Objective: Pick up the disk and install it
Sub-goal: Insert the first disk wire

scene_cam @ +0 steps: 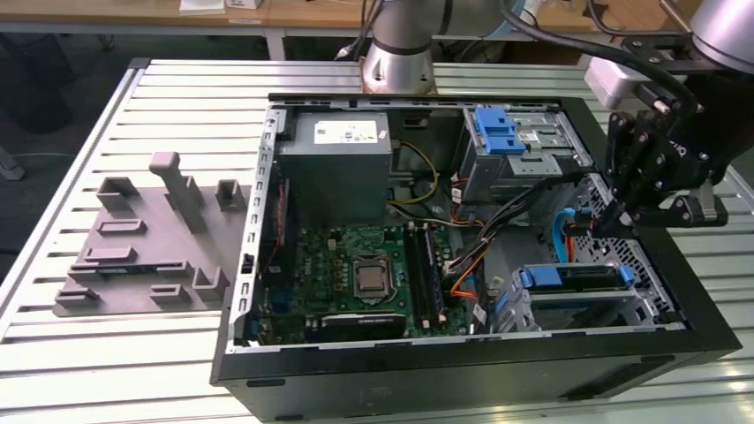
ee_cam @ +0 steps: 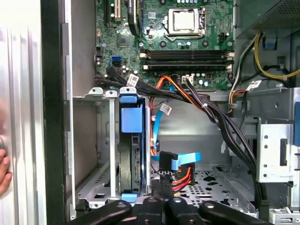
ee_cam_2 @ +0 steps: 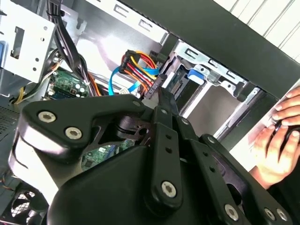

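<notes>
The disk (scene_cam: 574, 279) sits in the lower drive bay at the case's corner on the exterior view's right, its blue carrier frame facing up. In the first wrist view the disk (ee_cam: 128, 157) stands edge-on in the metal cage. My gripper (scene_cam: 613, 223) hangs just behind that bay, inside the case. In both wrist views its fingers are pressed together on a black cable connector (ee_cam: 166, 162) that carries a blue flat cable and red, yellow and orange wires. The connector (ee_cam_2: 151, 88) is held a short way from the bay and apart from the disk (ee_cam_2: 194, 76).
The open black computer case (scene_cam: 471, 371) lies on a slatted metal table (scene_cam: 177, 97). Inside are a motherboard (scene_cam: 365, 274), a grey power supply (scene_cam: 335, 163), an upper cage with a blue latch (scene_cam: 507, 132) and black cable bundles. A grey fixture (scene_cam: 141, 238) lies beside it. A person's hand (ee_cam_2: 281, 140) rests outside the case wall.
</notes>
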Robot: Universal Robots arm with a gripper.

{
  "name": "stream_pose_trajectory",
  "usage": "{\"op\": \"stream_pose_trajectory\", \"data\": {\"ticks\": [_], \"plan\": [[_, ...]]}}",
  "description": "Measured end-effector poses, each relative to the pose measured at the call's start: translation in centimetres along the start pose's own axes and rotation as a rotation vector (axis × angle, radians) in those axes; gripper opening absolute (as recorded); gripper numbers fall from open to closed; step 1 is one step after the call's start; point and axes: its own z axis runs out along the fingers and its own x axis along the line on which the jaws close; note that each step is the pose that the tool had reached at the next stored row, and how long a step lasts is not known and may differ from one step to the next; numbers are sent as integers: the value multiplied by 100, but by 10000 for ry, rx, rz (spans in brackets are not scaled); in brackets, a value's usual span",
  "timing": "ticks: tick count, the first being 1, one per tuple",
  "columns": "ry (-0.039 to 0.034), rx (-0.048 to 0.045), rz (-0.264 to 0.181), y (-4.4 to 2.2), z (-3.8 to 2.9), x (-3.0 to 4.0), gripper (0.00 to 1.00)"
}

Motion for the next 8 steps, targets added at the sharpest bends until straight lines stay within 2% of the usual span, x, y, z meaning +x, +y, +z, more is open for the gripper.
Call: {"op": "stream_pose_trajectory", "data": {"ticks": [1,2,3,7,8], "plan": [[53,7,-20,5,1,-2,17],[100,21,-35,10,4,-3,17],[106,29,-44,12,13,-5,24],[108,62,-47,28,26,-14,25],[108,83,-48,33,26,-21,31]]}}
